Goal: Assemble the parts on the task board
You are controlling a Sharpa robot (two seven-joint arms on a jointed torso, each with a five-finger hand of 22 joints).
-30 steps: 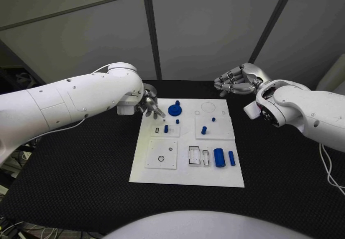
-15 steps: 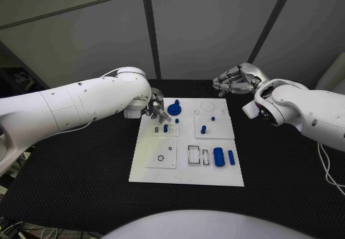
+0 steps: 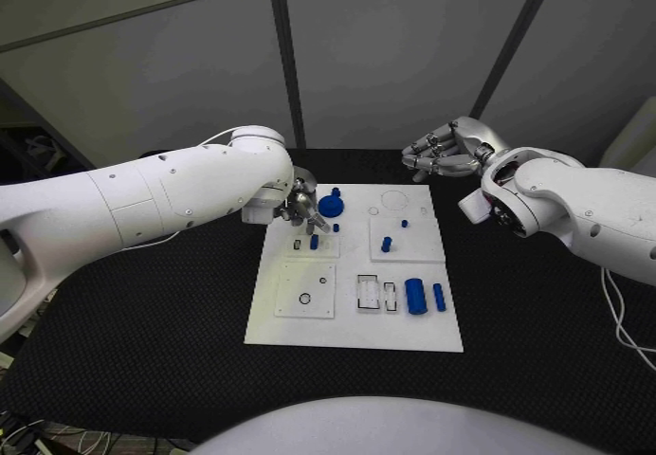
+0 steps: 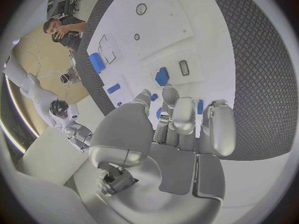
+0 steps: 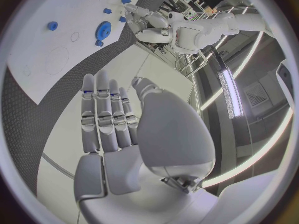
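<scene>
The white task board (image 3: 353, 322) lies mid-table. A blue gear (image 3: 333, 206) stands near its far left corner, with blue pegs (image 3: 315, 242) (image 3: 387, 245) nearer and two blue cylinders (image 3: 415, 297) at the near right. My left hand (image 3: 299, 209) hovers over the board's far left edge with its fingers curled beside the gear and nothing in its grasp; whether it touches the gear is unclear. In the left wrist view the left hand (image 4: 181, 129) points at a blue peg (image 4: 162, 76). My right hand (image 3: 440, 152) hangs beyond the board's far right corner, fingers apart and empty.
Black matting (image 3: 151, 313) covers the table round the board. White inset plates (image 3: 308, 292) with round holes and rectangular slots (image 3: 369, 294) sit in the board's near half. Grey wall panels (image 3: 396, 76) rise behind the table.
My left hand has moved right, from the board's far left edge in toward the gear. The right hand has stayed about where it was.
</scene>
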